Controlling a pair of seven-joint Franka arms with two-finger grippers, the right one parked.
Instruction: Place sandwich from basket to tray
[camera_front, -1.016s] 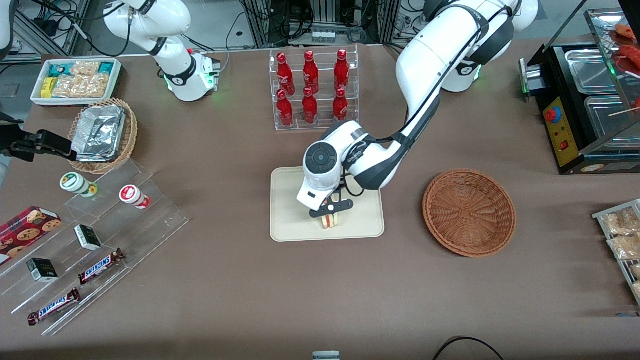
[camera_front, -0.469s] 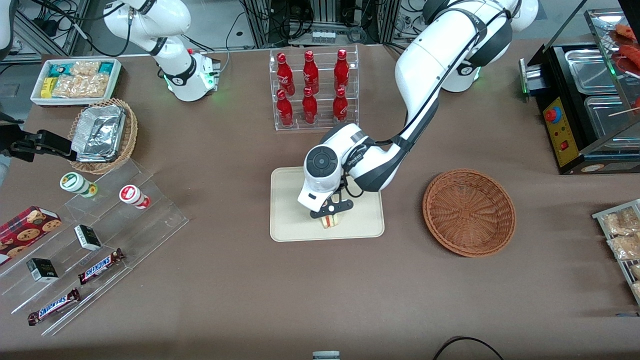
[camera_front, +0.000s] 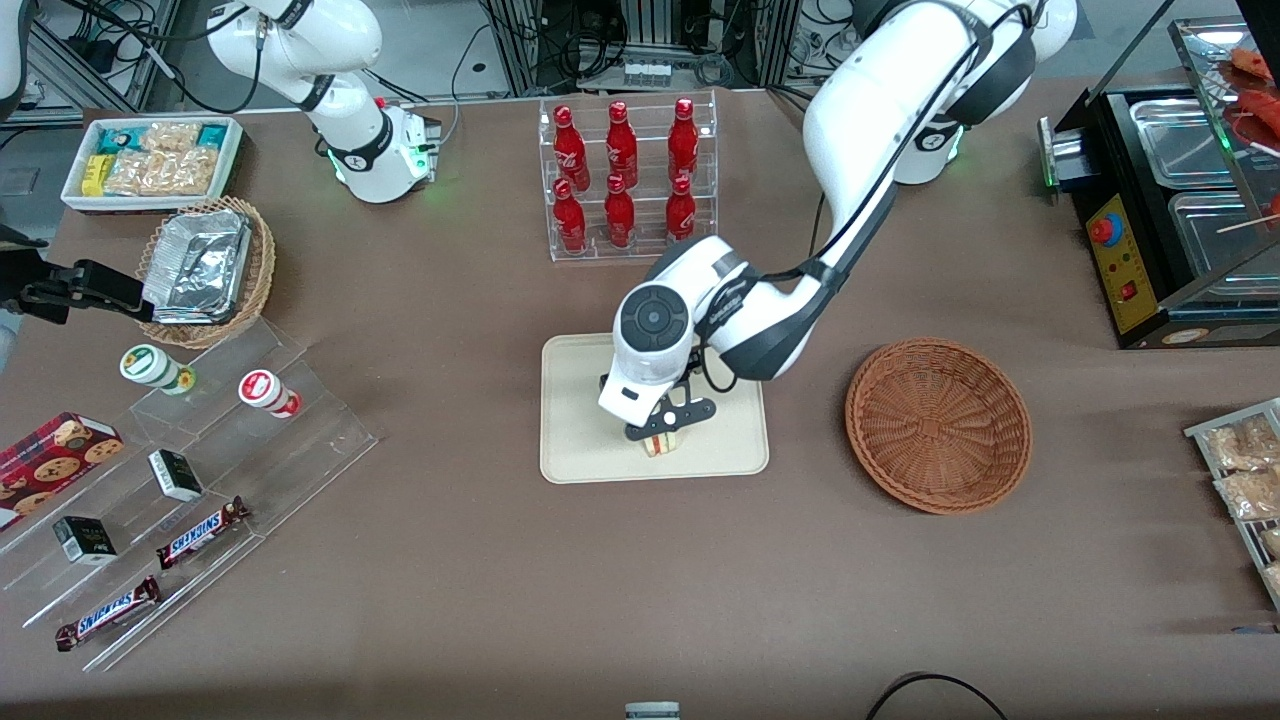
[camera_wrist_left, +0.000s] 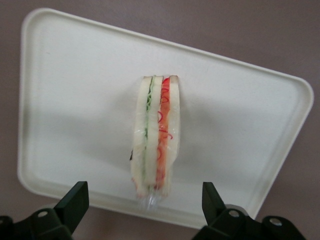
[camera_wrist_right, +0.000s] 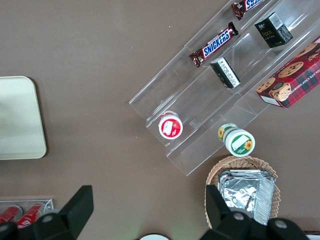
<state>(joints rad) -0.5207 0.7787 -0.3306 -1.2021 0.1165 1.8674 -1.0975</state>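
Observation:
The sandwich (camera_front: 658, 444) stands on its edge on the cream tray (camera_front: 580, 420), near the tray's middle. In the left wrist view the sandwich (camera_wrist_left: 155, 135) shows its green and red filling stripes and rests on the tray (camera_wrist_left: 75, 100). My left gripper (camera_front: 664, 424) hovers just above it, open. Its black fingertips (camera_wrist_left: 77, 195) stand well apart on either side of the wedge's near end, and the gripper (camera_wrist_left: 144, 194) touches nothing. The reddish-brown basket (camera_front: 938, 425) lies beside the tray, toward the working arm's end, with nothing in it.
A clear rack of red bottles (camera_front: 625, 180) stands farther from the front camera than the tray. A stepped acrylic shelf with snacks (camera_front: 190, 470) and a tan basket of foil containers (camera_front: 205, 270) lie toward the parked arm's end. A black food warmer (camera_front: 1170, 200) stands toward the working arm's end.
The left arm's wrist and elbow have shifted slightly, with the gripper still over the sandwich. The sandwich has stayed in the same spot on the tray.

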